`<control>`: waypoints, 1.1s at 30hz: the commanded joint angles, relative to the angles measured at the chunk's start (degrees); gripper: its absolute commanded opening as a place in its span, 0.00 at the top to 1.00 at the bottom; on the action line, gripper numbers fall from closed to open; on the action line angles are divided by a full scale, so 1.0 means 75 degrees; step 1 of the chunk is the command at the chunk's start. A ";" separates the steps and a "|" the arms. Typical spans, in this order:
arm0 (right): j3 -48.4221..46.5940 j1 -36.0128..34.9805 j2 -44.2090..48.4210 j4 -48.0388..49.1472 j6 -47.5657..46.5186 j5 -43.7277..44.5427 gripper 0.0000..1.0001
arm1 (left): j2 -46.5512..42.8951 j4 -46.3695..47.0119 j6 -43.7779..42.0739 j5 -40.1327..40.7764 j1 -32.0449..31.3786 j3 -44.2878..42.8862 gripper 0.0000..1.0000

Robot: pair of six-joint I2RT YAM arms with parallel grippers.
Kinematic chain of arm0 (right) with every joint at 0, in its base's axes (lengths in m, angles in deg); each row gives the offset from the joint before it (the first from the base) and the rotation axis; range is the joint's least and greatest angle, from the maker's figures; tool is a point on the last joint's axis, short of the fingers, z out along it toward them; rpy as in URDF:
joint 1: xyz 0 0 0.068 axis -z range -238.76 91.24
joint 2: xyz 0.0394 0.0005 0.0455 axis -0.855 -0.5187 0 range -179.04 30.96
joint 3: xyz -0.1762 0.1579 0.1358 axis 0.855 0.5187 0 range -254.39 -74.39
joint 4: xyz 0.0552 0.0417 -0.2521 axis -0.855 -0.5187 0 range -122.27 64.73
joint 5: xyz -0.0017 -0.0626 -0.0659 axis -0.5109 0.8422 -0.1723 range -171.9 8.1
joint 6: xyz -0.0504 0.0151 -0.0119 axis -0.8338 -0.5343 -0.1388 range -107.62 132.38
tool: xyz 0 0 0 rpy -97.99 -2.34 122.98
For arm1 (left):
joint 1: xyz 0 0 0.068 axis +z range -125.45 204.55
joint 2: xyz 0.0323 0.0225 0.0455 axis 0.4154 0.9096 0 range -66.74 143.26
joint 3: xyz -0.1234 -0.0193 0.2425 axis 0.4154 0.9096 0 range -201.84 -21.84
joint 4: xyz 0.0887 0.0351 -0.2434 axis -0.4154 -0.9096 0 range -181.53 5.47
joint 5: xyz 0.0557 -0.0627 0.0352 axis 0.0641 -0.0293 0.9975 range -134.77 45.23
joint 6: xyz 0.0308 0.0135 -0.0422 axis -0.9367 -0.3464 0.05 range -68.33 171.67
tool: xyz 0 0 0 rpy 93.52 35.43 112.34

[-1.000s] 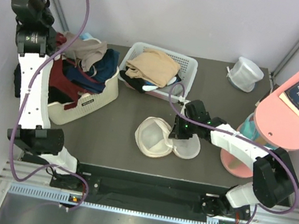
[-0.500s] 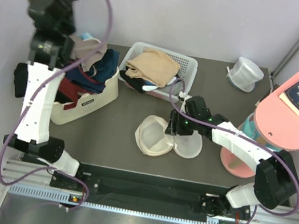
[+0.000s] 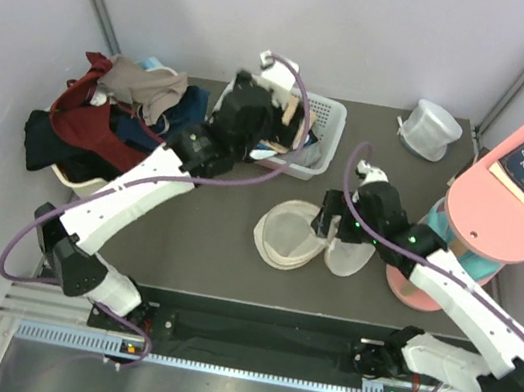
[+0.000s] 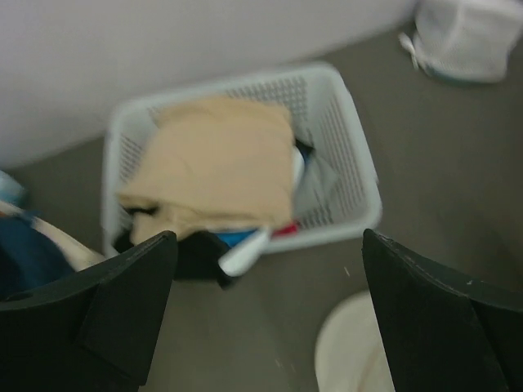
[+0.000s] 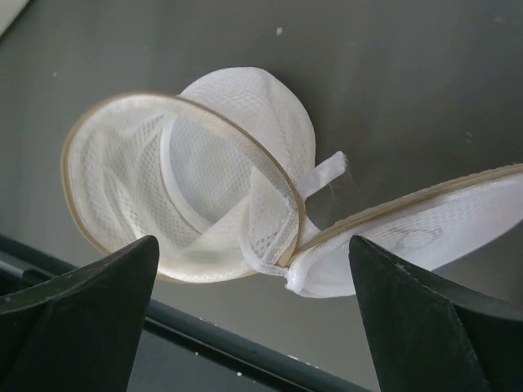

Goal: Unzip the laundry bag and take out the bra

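Pale beige mesh, the laundry bag (image 5: 188, 188) lies unzipped near the front edge of the table (image 3: 192, 245), its dome tipped sideways and its flat lid (image 3: 348, 257) hinged open to the right. The right gripper (image 3: 329, 228) hangs just over the hinge, jaws spread wide, gripping nothing. Inside I see only mesh and a white band; whether the bra is there I cannot tell. Nothing pins the bag, so a reach inside may shove it toward the edge or snag the mesh. Farther back, the left gripper (image 4: 268, 245), also spread and empty, hovers over the white basket (image 4: 359, 204) of clothes, where it may catch a wrong garment. The whiter pouch (image 3: 430, 129) sits at the far corner.
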State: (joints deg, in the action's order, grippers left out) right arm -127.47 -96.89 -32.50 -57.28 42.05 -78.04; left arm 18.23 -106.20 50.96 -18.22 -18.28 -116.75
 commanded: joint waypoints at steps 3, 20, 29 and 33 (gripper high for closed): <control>0.1086 -0.0025 0.0599 -0.0619 0.0895 0.0951 0.03 | -0.1121 -0.0206 0.2880 -0.3388 -0.0067 0.2421 0.01; 0.1535 -0.0014 0.0762 0.0178 0.0825 -0.0209 0.03 | -0.0584 0.2269 0.4126 -0.4535 -0.0219 0.5613 0.01; 0.1207 -0.0002 0.0611 -0.0208 0.0942 0.0153 0.02 | 0.0506 0.1862 0.4313 -0.3146 -0.0173 0.5250 0.90; 0.1054 0.0021 0.0259 -0.0372 0.1083 0.0469 0.03 | -0.0019 0.0524 0.4372 -0.2192 0.0190 0.5318 1.00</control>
State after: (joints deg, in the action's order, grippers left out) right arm -115.84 -96.84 -28.74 -59.68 48.74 -77.82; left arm 22.03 -95.58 83.11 -43.34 -19.33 -75.46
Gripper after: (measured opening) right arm 0.974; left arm 0.020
